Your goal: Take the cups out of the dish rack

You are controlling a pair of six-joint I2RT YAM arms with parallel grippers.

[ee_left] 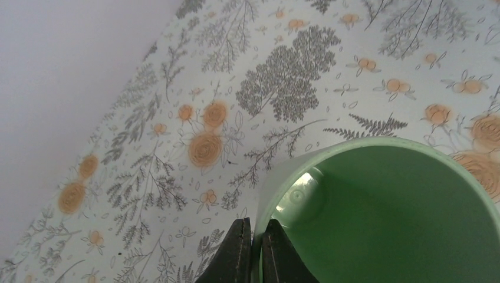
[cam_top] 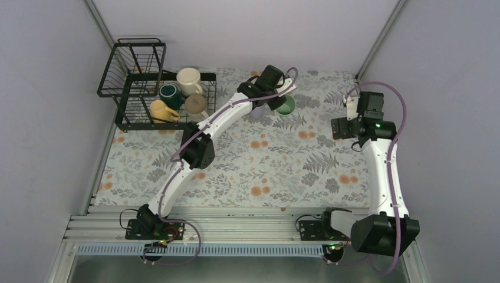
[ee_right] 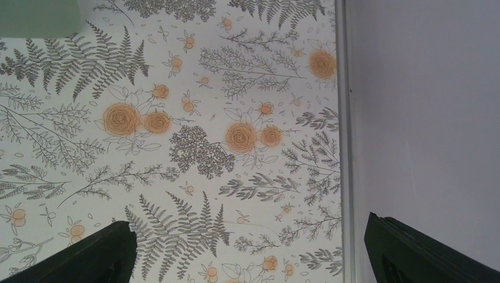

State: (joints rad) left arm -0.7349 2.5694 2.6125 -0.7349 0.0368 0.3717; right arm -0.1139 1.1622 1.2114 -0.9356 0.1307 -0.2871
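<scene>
My left gripper (cam_top: 282,100) is shut on the rim of a mint-green cup (cam_top: 287,105) at the back middle of the table. In the left wrist view one finger is inside the cup (ee_left: 389,212) and the other outside its wall, pinching the gripper (ee_left: 256,250) shut on it. The black wire dish rack (cam_top: 131,88) stands at the back left and holds a cream mug (cam_top: 189,81), a dark teal mug (cam_top: 170,92), a yellow mug (cam_top: 161,111) and a beige mug (cam_top: 196,105). My right gripper (ee_right: 250,253) is open and empty near the right wall (ee_right: 424,118). A corner of the green cup (ee_right: 38,17) shows in the right wrist view.
The table carries a floral cloth (cam_top: 265,159). Grey walls close in the left, back and right sides. A metal rail frame (cam_top: 236,227) runs along the near edge by the arm bases.
</scene>
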